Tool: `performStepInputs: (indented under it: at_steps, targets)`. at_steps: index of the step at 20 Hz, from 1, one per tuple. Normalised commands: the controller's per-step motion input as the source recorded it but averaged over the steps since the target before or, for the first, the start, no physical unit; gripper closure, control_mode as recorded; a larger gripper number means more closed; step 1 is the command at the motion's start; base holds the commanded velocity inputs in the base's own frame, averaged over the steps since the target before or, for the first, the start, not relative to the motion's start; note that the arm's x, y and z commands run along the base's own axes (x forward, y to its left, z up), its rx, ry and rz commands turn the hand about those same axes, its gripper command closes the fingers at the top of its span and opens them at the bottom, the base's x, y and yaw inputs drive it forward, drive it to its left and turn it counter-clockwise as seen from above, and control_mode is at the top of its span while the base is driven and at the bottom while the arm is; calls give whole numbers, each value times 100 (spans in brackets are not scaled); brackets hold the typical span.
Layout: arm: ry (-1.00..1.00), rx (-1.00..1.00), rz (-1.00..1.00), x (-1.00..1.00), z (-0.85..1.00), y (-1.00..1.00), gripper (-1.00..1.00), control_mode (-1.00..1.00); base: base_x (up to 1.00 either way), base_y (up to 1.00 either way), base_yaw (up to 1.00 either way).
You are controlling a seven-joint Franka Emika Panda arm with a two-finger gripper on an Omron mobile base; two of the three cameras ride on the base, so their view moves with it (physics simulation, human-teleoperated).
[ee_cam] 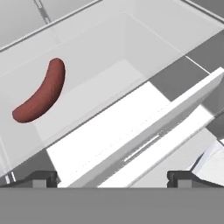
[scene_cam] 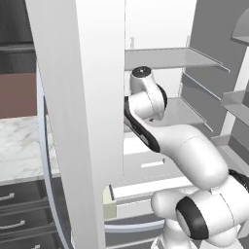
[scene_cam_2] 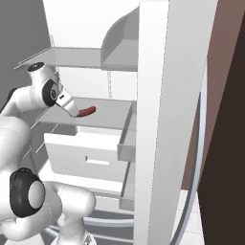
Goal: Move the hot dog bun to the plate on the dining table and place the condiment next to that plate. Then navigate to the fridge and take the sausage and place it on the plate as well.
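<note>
The fridge (scene_cam_2: 158,119) stands open, and my arm reaches in between its doors. The sausage (scene_cam_2: 86,111), dark red-brown and slightly curved, lies on a pale shelf (scene_cam_2: 112,115) inside. In the hand view the sausage (ee_cam: 42,92) sits at the upper left, ahead of and apart from my gripper (ee_cam: 112,177). The gripper is open with nothing between its fingertips (ee_cam: 41,177). From the right base view my gripper (scene_cam_2: 74,113) hovers just left of the sausage. The hot dog bun, the plate, the condiment and the dining table are out of view.
A white drawer (scene_cam_2: 91,153) is pulled out below the sausage's shelf. The open fridge doors (scene_cam: 73,121) flank the arm closely on both sides. More shelves (scene_cam: 170,58) sit above. A marble-topped counter with dark drawers (scene_cam: 19,146) lies to the left.
</note>
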Motion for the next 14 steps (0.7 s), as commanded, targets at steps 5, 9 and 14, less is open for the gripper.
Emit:
performStepInputs:
  at_steps: [5,9,14]
  targets:
    - [0,0,-6,21,-22,3,-100,-100,0,0,0]
    - [0,0,-1,15,-24,0,-100,-100,0,0,0]
    - [0,0,-2,19,-14,0,-100,-100,0,0,0]
